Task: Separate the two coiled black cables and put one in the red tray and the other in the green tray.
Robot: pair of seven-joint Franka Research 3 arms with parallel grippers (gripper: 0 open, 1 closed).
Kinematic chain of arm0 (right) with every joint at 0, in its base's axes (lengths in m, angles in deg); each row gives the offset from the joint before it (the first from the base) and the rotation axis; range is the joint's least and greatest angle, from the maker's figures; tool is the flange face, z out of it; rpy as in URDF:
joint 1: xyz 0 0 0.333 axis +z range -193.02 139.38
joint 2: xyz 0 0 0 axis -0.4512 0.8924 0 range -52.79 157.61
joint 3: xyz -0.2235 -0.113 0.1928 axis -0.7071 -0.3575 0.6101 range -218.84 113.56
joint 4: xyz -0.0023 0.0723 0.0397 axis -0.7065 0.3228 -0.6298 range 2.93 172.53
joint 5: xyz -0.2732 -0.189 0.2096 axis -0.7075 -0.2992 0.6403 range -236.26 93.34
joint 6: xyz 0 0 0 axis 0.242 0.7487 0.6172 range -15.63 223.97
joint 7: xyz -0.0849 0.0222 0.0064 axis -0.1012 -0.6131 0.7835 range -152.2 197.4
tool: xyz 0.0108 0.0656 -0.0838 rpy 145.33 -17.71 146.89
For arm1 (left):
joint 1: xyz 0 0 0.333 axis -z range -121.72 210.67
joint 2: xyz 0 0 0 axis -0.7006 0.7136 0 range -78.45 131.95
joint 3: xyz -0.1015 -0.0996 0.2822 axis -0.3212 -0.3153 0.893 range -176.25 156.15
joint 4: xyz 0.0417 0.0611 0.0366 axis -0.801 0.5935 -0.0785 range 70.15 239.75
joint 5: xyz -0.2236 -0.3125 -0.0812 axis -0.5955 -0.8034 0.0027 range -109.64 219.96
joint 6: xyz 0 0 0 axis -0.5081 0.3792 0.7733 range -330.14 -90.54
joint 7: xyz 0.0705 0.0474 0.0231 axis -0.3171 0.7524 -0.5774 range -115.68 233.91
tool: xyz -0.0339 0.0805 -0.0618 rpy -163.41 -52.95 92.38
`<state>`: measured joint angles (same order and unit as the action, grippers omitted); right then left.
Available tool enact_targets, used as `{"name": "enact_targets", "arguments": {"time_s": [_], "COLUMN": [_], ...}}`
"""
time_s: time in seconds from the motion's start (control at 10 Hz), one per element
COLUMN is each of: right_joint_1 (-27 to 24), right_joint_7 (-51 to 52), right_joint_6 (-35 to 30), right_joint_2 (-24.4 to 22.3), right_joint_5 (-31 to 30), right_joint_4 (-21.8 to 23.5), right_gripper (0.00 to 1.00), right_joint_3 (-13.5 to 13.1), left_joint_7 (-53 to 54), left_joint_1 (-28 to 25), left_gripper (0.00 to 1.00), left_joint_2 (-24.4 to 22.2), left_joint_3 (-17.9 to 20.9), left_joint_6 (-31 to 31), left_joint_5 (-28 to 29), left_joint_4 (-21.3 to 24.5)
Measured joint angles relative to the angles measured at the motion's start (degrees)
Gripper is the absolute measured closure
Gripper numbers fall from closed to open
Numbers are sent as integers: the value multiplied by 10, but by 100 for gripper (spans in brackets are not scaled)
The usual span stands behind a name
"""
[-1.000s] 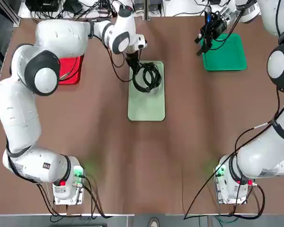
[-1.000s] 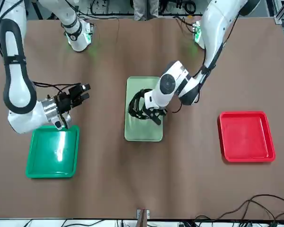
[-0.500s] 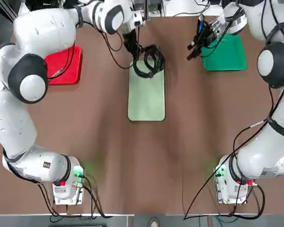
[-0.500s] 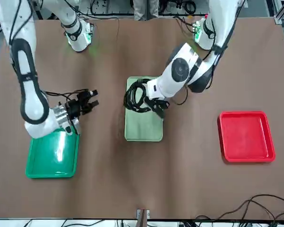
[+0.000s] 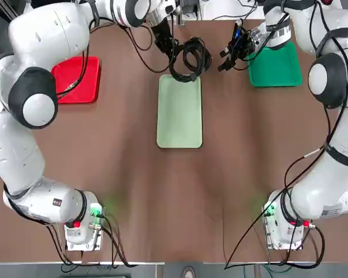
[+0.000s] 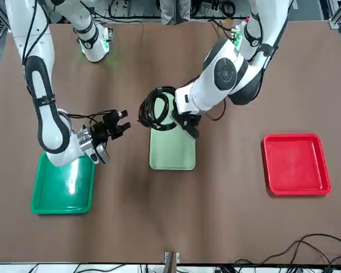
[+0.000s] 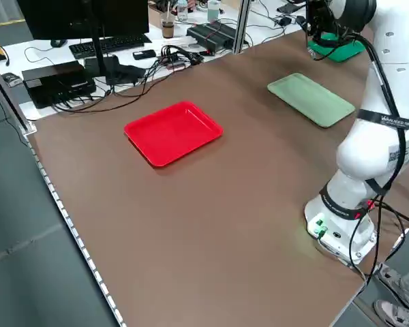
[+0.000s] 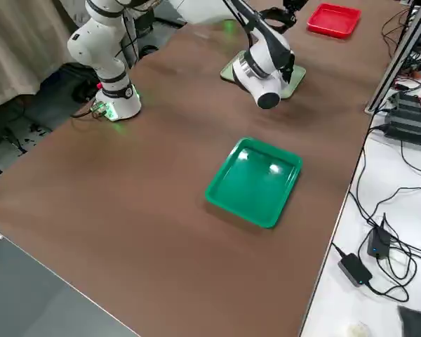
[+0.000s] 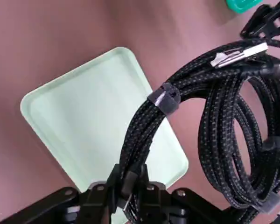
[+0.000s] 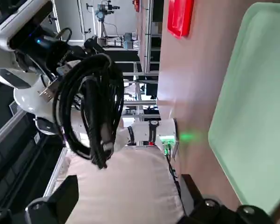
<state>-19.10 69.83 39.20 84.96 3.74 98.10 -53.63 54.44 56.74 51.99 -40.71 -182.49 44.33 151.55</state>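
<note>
The two coiled black cables (image 9: 252,135) are held together in the air by the left pincer (image 5: 170,57). The pincer's fingers are clamped on the bundled cords of the larger coil, and the smaller ring is bunched against it. Grey ties (image 9: 164,98) are wrapped around the bundles, and a silver connector (image 9: 240,54) is exposed near the ties. The coils are carried above the bench (image 5: 133,202), over and past the far edge of the mint-green tray (image 5: 180,119), reaching out toward the green tray's side. That pale tray is placed near the middle of the bench's far edge, with its surface bare.

The right pincer (image 10: 130,198) is also raised, with its fingers spread wide apart and nothing gripped. It is pointed at the coils from the right and is held near them but apart, between the coils and the green tray (image 5: 275,66).

The green tray is set toward the bench's far right corner, with nothing in it; one of its corners is overhung by the right arm (image 6: 48,108). The red tray (image 6: 295,164), likewise empty, is set toward the far left corner. Beyond the far edge, a monitor (image 7: 88,17), a keyboard (image 7: 109,45) and loose wiring (image 7: 140,78) are laid out on a white table (image 7: 191,44). A person's shoes (image 7: 399,306) can be seen on the floor beside the robot's end.
</note>
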Motion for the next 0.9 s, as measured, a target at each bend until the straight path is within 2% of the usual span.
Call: {"name": "enact_targets", "arguments": {"time_s": [0.3,0.7,0.9], "right_joint_1": [6,8,11], "right_joint_7": [-40,-87,-98], "right_joint_6": [-1,-2,-4], "right_joint_2": [-1,-11,-15], "right_joint_5": [39,45,45], "right_joint_4": [2,2,2], "right_gripper": [5,5,9], "right_joint_3": [1,1,1], "left_joint_7": [-27,-47,-51], "left_joint_1": [16,27,27], "left_gripper": [82,82,82], "left_joint_2": [5,30,36], "left_joint_3": [0,0,0], "left_joint_6": [0,-3,-8], "left_joint_5": [-4,-4,-4], "left_joint_4": [-6,-28,-37]}}
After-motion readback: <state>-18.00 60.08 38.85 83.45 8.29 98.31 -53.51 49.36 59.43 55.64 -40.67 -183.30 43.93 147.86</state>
